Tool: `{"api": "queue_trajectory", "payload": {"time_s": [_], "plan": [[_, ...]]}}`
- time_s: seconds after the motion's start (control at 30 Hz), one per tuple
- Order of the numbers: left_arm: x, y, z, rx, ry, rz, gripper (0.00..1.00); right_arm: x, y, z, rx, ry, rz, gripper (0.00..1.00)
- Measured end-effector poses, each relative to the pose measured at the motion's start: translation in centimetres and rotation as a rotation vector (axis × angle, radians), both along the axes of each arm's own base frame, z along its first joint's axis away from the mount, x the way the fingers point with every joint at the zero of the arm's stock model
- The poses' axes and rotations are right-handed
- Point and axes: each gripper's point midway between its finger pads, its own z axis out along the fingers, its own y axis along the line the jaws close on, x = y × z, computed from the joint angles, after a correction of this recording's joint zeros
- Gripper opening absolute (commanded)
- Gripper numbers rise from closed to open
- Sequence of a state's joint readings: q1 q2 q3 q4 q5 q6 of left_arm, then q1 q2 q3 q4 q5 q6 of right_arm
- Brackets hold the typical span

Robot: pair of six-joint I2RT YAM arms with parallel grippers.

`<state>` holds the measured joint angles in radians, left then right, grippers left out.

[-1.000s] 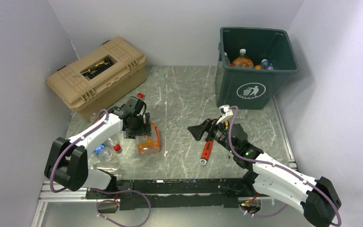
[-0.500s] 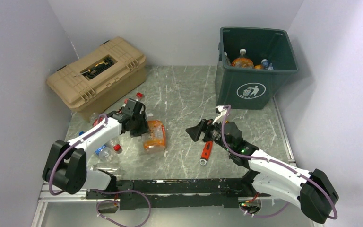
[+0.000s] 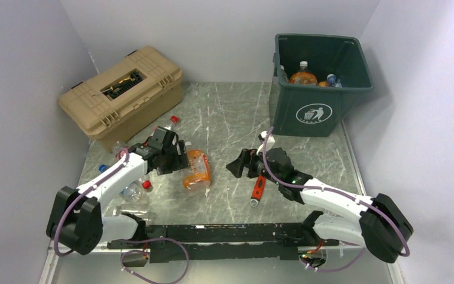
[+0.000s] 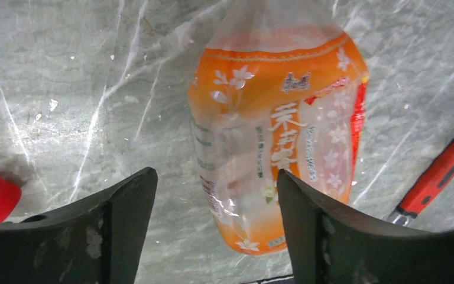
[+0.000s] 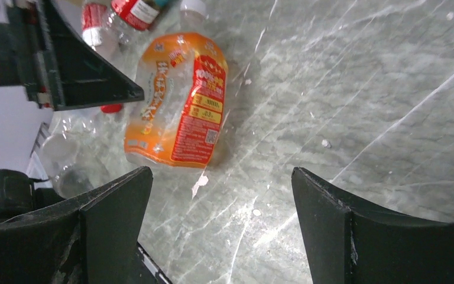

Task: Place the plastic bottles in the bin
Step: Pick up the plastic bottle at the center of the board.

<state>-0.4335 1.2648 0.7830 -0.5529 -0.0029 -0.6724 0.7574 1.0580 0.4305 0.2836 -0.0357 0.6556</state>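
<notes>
Left end effector (image 3: 179, 162): released. Its two dark fingers (image 4: 124, 219) stand apart and clamp nothing, low over the counter (image 3: 230, 118).
Right end effector (image 3: 238, 165): released. Its jaws are spread wide and empty, pointing toward 9 o'clock at the orange bottle (image 3: 196, 170).
Orange bottle: crushed, with an orange, red and white label. It lies flat on the counter just to the 8 o'clock side of the middle, at 3 o'clock from the left end effector. In the left wrist view one end of it sits in the gap between the fingers; I cannot tell if either finger touches it.
Bin (image 3: 322, 115): dark green and upright at the counter's 1 o'clock corner, with a white litter symbol on its front. It is well apart from the orange bottle.
Bottles in the bin (image 3: 303, 76): an orange one with a white cap, and a blue-labelled one at its 3 o'clock.
Loose bottles (image 3: 133, 188): clear ones with red caps are clustered beside the left arm at the counter's 8 o'clock. Another red-capped one (image 3: 166, 126) lies at 11 o'clock from the orange bottle, near the toolbox (image 3: 124, 94).
Wrench (image 3: 259, 186): red-handled, lying at 4 o'clock from the orange bottle, just beside the right arm.
Toolbox: tan, at the counter's 10 o'clock corner, with dark and yellow items in a small top compartment.
Counter: grey with a marble pattern.
</notes>
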Motion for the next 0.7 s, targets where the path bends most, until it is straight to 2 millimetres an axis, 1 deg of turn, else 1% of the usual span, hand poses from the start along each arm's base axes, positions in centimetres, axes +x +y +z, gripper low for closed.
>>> {"api": "queue_trajectory", "payload": {"time_s": [0.03, 0.13, 0.23, 0.3, 0.4, 0.47, 0.5, 0.53, 0.7], "plan": [[-0.1, 0.0, 0.3, -0.005, -0.007, -0.004, 0.98, 0.0, 0.3, -0.5, -0.008, 0.019, 0.008, 0.93], [-0.1, -0.1, 1.5, -0.023, -0.045, -0.008, 0.99, -0.3, 0.7, -1.4, -0.014, 0.057, 0.027, 0.92], [0.3, 0.0, 2.4, -0.027, -0.075, -0.003, 1.00, -0.3, 0.8, -1.2, -0.006, 0.054, 0.032, 0.92], [1.2, -0.1, 3.0, -0.018, -0.088, 0.007, 0.97, -0.3, 0.8, -0.8, 0.002, 0.043, 0.033, 0.91], [3.7, -0.7, 3.6, -0.011, -0.091, 0.024, 0.90, -0.3, 0.7, 0.2, 0.017, 0.016, 0.031, 0.91], [5.5, -0.9, 3.3, 0.000, -0.082, 0.039, 0.85, -0.3, 0.6, 0.8, 0.024, -0.003, 0.030, 0.91], [6.7, -1.0, 2.9, 0.010, -0.074, 0.051, 0.84, -0.3, 0.5, 0.9, 0.026, -0.010, 0.031, 0.91], [7.4, -0.9, 2.4, 0.020, -0.064, 0.059, 0.82, -0.3, 0.5, 1.1, 0.029, -0.016, 0.029, 0.91], [10.5, -0.2, -0.2, 0.059, 0.000, 0.099, 0.75, -0.7, 0.0, 0.6, 0.024, -0.018, 0.026, 0.90]]}}
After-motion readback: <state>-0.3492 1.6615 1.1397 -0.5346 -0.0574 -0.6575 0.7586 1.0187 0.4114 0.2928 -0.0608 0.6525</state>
